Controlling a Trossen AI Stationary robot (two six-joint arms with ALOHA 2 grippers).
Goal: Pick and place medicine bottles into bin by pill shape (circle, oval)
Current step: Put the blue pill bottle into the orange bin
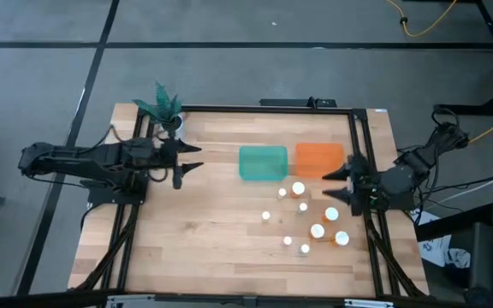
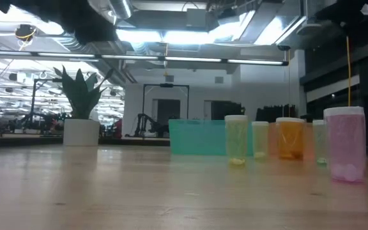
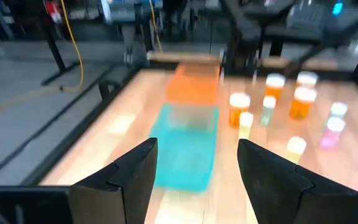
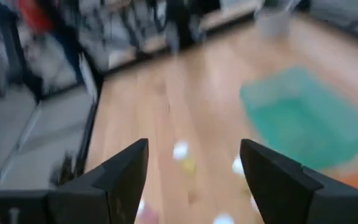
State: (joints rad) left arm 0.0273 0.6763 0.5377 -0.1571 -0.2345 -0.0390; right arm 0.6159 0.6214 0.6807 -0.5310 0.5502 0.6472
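Note:
Several small bottles with white caps [image 1: 299,189] stand upright on their bases on the wooden table, near and in front of a teal bin [image 1: 263,162] and an orange bin [image 1: 318,158]. They also show in the low view [image 2: 236,139] and the left wrist view [image 3: 238,107]. My left gripper [image 1: 197,159] is open and empty at the table's left, above the wood. My right gripper [image 1: 332,181] is open and empty at the right, above the bottles near the orange bin.
A white pot with a green plant [image 1: 166,111] stands at the table's far left corner. A black frame [image 1: 264,109] runs along the far edge and down both sides. Bare wood [image 1: 204,231] lies at the near left.

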